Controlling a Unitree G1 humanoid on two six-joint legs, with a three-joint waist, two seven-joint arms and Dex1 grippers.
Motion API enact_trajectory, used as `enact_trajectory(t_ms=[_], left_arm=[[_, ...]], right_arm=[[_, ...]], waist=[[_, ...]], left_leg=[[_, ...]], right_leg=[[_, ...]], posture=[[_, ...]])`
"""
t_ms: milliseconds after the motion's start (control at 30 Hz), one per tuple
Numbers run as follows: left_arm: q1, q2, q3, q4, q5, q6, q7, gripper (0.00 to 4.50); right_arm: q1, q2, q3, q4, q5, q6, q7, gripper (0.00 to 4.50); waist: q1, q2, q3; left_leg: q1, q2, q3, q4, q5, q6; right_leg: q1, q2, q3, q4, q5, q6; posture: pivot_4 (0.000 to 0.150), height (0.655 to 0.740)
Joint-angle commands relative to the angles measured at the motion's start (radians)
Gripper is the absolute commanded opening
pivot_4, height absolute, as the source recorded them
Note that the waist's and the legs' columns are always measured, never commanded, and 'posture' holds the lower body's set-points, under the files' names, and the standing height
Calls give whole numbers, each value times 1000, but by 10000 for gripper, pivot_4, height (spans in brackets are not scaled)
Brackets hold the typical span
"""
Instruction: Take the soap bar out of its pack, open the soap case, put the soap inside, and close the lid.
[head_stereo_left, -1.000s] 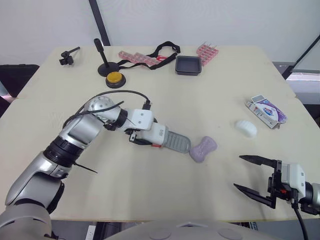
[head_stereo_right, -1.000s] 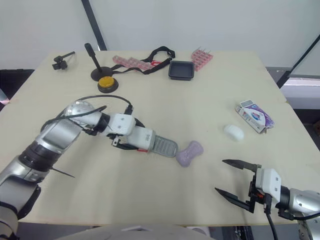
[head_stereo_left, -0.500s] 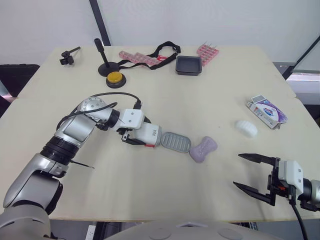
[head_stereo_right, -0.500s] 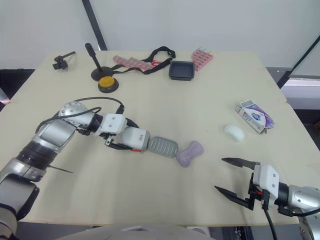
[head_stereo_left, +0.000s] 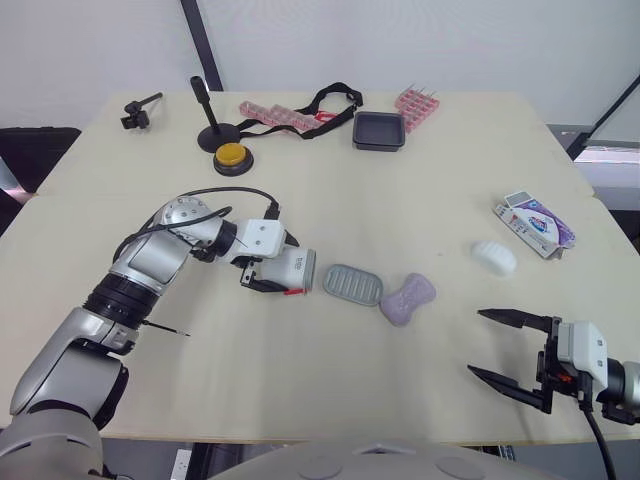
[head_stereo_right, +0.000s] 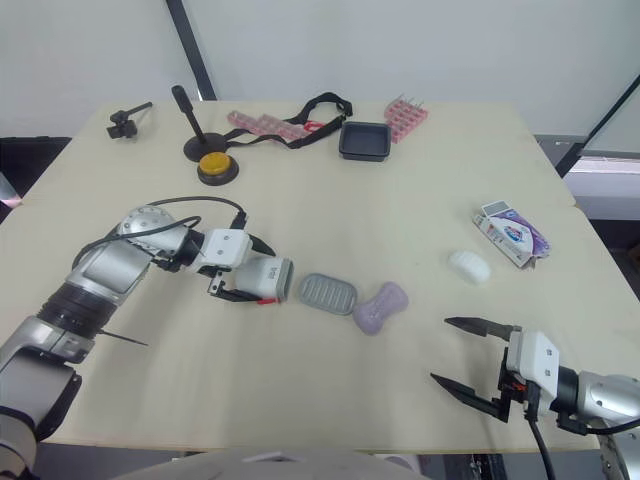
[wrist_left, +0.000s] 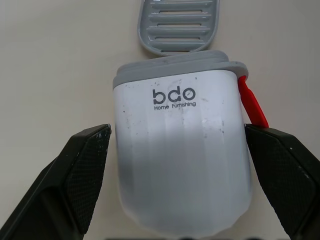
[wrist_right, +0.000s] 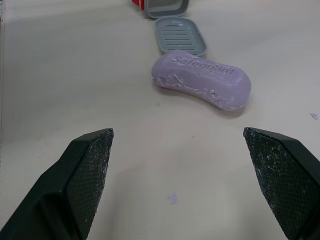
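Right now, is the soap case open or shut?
Open: its grey tray lies on the table, apart from the white cover in the left gripper.

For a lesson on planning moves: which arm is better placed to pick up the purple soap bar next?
Right. The right gripper is open and free, and it faces the soap bar. The left gripper holds the white case shell.

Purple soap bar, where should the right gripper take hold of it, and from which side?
Grip the soap bar across its pinched waist, coming from above: it lies flat, and the waist is its narrowest span. The open right gripper is free; the left gripper is shut on the white case. Avoid the end near the grey tray.
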Motion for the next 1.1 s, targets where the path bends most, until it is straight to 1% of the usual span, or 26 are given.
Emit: enact_trajectory(t_ms=[33,167,267,333,400,467,567,633,667,767,867,1000,1100], left_arm=[[-10,22,99,-41,-107,10,-40,44961],[10,20,200,-99,-254,102,-55,44961],[45,12,267,-161,-343,181,-27,44961],[107,-6,319,-226,-404,201,12,44961],[221,-39,386,-315,-449,186,84,44961],[289,-58,422,-373,-470,180,125,44961],[527,-73,515,-524,-492,201,237,44961],[696,-67,585,-582,-499,198,267,44961],[743,-65,605,-594,-498,195,279,44961],[830,-53,607,-602,-468,134,253,44961],[904,-45,579,-592,-446,68,199,44961],[967,-20,544,-553,-424,-28,99,44961],[998,-5,524,-537,-419,-84,41,44961]], right_arm=[[-4,-15,-20,1,7,-21,10,45000],[-19,-29,-33,2,18,-16,19,45000],[-40,-55,-36,3,19,-11,33,45000],[-69,-90,-30,-13,19,11,42,45000],[-125,-144,-10,-56,13,53,49,45000],[-156,-174,4,-80,8,82,50,45000],[-316,-254,77,-149,-26,214,8,45000],[-451,-298,170,-167,-90,272,20,45000],[-492,-309,203,-166,-115,282,27,45000],[-616,-310,309,-151,-152,340,48,45000],[-792,-255,451,-104,-200,419,81,45000],[-915,-225,580,-49,-261,432,166,45000],[-972,-211,648,-30,-279,431,234,45000]], waist=[[0,0,0],[-1,0,0],[-2,0,0],[-4,0,0],[-9,1,0],[-16,1,0],[-28,-2,2],[-38,-2,3],[-39,-3,3],[-21,-3,3],[-17,-3,3],[-20,-2,3],[-21,-2,3]], left_leg=[[0,0,0,0,0,0],[0,0,0,-1,0,0],[0,0,0,-1,0,0],[0,0,1,-1,0,0],[0,0,1,-2,0,0],[0,0,2,-2,0,0],[0,2,0,-2,0,0],[0,2,0,-4,0,0],[0,2,0,-4,0,0],[3,3,-2,-5,0,0],[3,2,-2,-4,0,0],[3,2,-1,-4,0,0],[2,2,-1,-5,0,0]], right_leg=[[0,0,0,0,0,0],[0,0,0,0,0,0],[0,0,0,0,0,0],[0,0,0,0,0,0],[0,0,1,-1,0,0],[0,1,2,-1,0,0],[0,2,0,-1,0,0],[0,4,0,-3,0,0],[1,7,0,-4,0,0],[1,7,-3,-6,0,0],[1,6,-3,-7,0,0],[0,6,-2,-7,0,0],[-2,7,-3,-6,0,0]], posture=[[1500,7291],[1500,7291],[1500,7291],[1500,7291],[1500,7291],[1500,7291],[1500,7291],[1500,7291],[1500,7291],[1500,7291],[1500,7291],[1500,7291],[1500,7291]])
